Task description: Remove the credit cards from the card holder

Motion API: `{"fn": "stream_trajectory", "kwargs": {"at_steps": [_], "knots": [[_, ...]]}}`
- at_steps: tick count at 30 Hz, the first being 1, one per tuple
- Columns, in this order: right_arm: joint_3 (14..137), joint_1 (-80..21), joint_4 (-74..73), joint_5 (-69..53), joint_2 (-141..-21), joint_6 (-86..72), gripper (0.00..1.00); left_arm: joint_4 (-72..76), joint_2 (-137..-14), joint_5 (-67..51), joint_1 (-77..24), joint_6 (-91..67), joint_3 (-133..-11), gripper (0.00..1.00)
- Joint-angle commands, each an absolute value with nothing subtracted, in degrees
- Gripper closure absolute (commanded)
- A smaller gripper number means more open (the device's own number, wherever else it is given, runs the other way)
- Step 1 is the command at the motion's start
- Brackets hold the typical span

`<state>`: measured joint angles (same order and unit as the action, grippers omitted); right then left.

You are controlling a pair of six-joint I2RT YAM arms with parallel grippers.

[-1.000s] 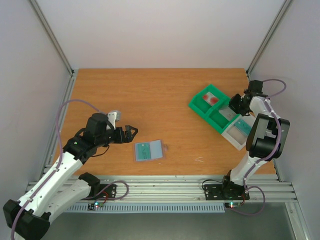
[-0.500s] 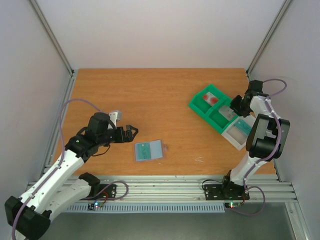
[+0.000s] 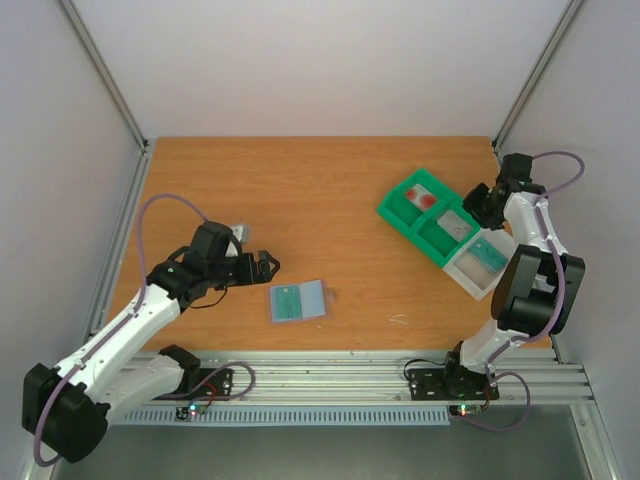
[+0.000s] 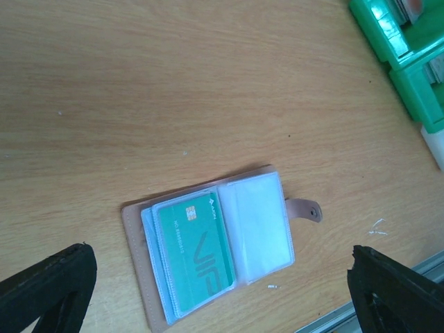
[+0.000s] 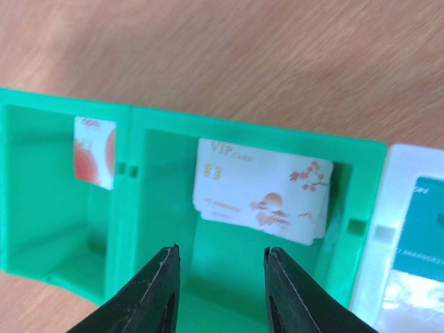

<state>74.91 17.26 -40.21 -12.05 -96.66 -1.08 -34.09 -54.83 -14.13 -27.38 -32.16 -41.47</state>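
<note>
Wooden tabletop [image 3: 300, 190]: the card holder [image 3: 298, 300] lies open just ahead of the left pincer [image 3: 267, 263], which is spread and empty. Its long axis runs finger to finger, snap tab [image 4: 305, 208] toward one finger. Only the left wrist view reads "VIP" on its teal-green card [image 4: 196, 253]. The right pincer [image 5: 220, 263], parted and empty, hangs over a green tray [image 5: 257, 136] holding a white card [image 5: 260, 191] marked "VIP card".
</note>
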Motion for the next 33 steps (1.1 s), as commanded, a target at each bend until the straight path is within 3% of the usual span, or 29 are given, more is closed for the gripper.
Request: {"fn": "stream_trajectory", "kwargs": {"at_steps": [1,12,19,28,33], "knots": [[73.4,15.1,-40.9,-16.1,-92.4,-3.7,0.66,-32.7,-56.5,-14.8,-27.2,-34.2,-40.3,0.01],[67.4,4.7,-40.1,-25.0,-82.9,-6.8,0.66,-27.7,-61.7,-17.6,-27.2,-37.1,-36.1,0.21],[63.1,-8.5,-35.9,-27.3,-79.1,-9.5,0.66,-22.8,-65.3,-21.2,-27.2,-37.9,-34.0,0.37],[58.9,-28.1,-29.5,-22.9,-82.2,-13.3,0.65,-17.9,-71.0,-21.2,-27.2,-38.8,-31.1,0.53],[57.1,-36.5,-23.3,-22.9,-86.6,-16.0,0.68,-14.7,-74.7,-22.9,-27.2,-39.3,-30.2,0.67]]}}
